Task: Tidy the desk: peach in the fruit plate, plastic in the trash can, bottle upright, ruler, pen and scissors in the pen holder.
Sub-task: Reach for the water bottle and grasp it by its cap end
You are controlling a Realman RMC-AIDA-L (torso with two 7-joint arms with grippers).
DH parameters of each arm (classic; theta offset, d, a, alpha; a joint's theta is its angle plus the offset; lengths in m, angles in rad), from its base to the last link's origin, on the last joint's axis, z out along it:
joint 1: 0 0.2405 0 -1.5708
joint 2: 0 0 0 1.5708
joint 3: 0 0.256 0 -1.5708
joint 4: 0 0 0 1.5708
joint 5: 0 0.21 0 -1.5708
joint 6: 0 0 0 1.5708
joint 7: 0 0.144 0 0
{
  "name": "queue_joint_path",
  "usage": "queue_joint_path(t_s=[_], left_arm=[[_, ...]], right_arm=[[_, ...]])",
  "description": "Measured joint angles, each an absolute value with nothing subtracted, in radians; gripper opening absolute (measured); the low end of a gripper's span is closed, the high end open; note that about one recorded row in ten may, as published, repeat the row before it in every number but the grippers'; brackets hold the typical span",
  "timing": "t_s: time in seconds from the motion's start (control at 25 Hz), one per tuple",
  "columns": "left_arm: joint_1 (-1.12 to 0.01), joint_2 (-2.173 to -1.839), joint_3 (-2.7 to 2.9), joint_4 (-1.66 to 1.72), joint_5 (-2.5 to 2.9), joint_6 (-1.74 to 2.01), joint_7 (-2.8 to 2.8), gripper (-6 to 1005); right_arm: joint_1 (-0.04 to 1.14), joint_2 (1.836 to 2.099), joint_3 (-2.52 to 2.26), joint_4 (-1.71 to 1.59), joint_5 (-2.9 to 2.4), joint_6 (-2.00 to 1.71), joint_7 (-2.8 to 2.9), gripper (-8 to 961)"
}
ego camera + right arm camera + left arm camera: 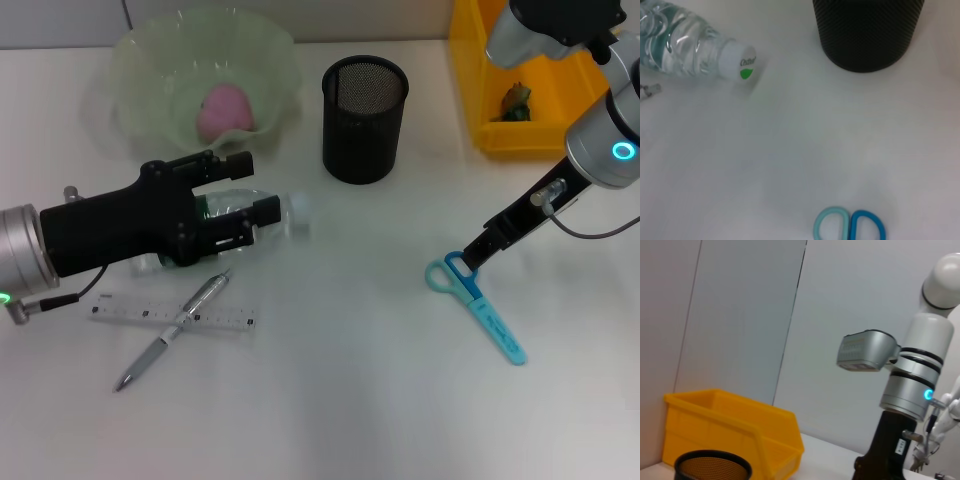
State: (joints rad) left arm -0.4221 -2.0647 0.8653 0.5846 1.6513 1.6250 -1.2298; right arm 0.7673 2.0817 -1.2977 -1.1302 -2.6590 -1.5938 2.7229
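Peach (224,110) in plate (135,60); pen (172,330) across ruler (170,316); scissors (478,305) right.

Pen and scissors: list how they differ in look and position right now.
The pen is slim and silver-grey; the scissors are blue with two looped handles.
The pen lies crossed over the clear ruler; the scissors lie alone on bare table.
The pen lies on the robot's left, near the left end effector; the scissors lie on the right, with the right end effector at their handles.
Both lie flat, outside the pen holder.
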Motion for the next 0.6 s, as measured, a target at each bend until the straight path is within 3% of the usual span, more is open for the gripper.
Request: queue_joint_path(t_s=[0.6], left_arm=[[-0.446, -2.066, 0.862, 0.584, 1.651, 1.574, -1.23, 705]], right_arm=[[0.776, 2.08, -1.298, -1.13, -2.663, -1.599, 2.722, 612]])
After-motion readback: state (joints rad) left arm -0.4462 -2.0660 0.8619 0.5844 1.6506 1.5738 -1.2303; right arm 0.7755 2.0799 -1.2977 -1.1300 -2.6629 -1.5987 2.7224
